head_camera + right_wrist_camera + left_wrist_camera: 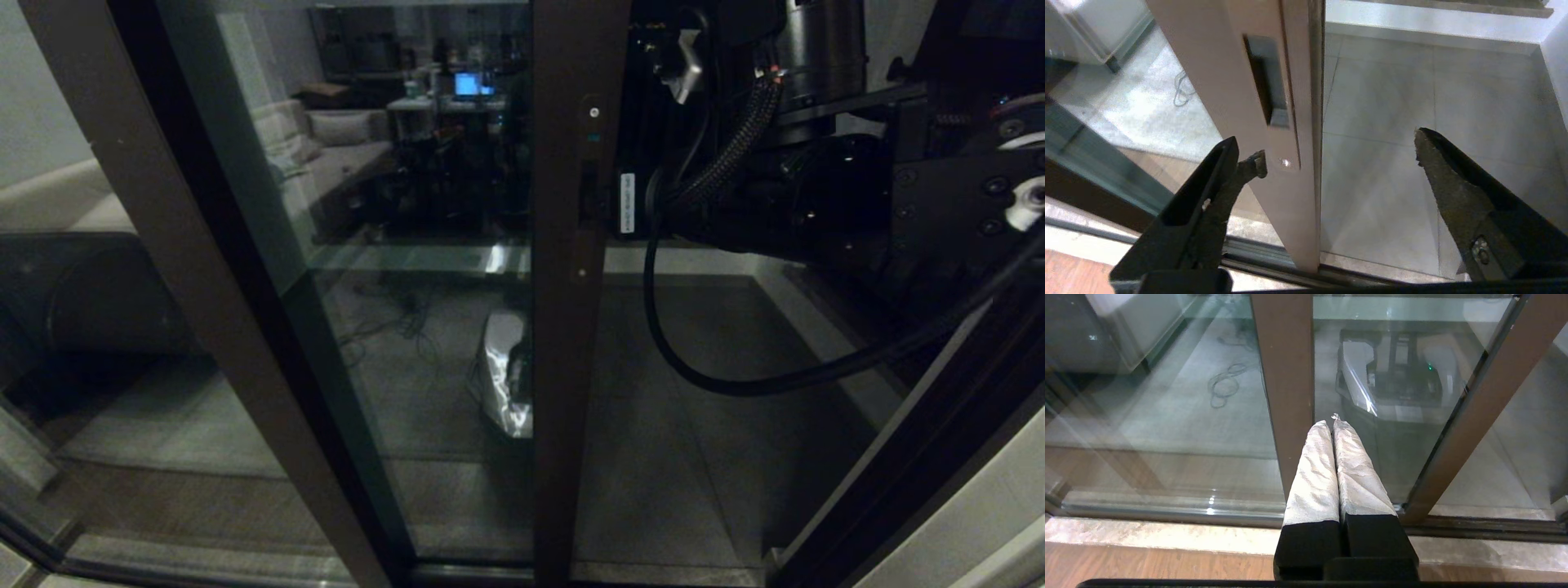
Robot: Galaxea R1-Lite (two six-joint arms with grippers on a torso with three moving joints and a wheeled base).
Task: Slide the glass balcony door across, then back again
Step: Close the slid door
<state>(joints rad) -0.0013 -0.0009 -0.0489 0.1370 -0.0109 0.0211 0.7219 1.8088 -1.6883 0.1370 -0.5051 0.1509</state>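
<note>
The right end effector [1341, 149] is spreading its fingers wide around the edge stile of the glass balcony door [1274, 122]. The left end effector [1331, 421] is pointing at that door's glass, fingers pressed together.

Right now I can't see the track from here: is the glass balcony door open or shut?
Open. Bare balcony floor shows past the glass balcony door, beside its handle-slot stile. The right gripper has its jaws spread around that edge.
</note>
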